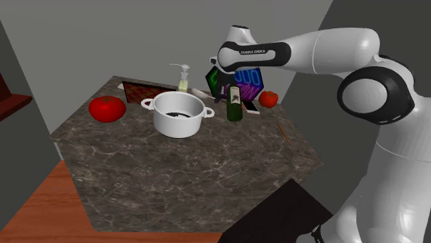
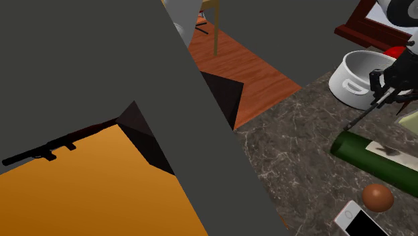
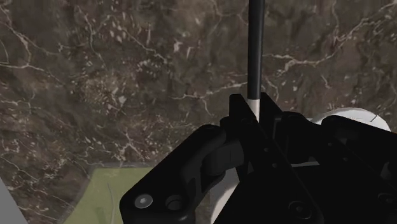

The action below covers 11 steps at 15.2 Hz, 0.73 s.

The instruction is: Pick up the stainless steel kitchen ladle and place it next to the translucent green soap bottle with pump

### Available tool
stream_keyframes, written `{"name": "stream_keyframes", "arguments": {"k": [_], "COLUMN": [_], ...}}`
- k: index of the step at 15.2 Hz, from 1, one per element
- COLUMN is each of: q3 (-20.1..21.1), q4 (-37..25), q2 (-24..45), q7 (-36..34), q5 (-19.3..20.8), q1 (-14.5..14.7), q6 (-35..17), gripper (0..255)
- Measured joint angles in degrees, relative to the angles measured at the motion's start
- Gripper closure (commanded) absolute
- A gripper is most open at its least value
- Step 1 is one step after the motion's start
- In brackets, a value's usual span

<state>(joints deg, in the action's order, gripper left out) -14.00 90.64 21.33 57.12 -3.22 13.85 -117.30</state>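
My tool (image 3: 255, 116) is pinched narrow on the ladle (image 3: 256, 44). Its thin dark handle is clasped between the fingers and runs out over the marbled surface (image 3: 95, 76). In the second exterior view it sits between the white pot (image 2: 358, 74) and a dark green bottle (image 2: 372, 155). The soap bottle (image 1: 183, 79) stands behind the pot.

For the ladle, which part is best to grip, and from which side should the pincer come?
Grip the ladle on its thin straight handle, from above, one finger on each side: the shaft is slim and even, so it fits between them. The pincer is shut on it this way.
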Motion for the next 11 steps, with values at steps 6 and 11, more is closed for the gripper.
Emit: {"name": "stream_keyframes", "arguments": {"k": [6,11], "q3": [0.15,0.31], "q4": [2.41,4.42], "q2": [1.3,2.63], "q7": [0.18,0.28], "q5": [-0.42,-0.8], "q1": [-0.09,-0.16], "q6": [-3.9,-7.2], "gripper": [255,255]}}
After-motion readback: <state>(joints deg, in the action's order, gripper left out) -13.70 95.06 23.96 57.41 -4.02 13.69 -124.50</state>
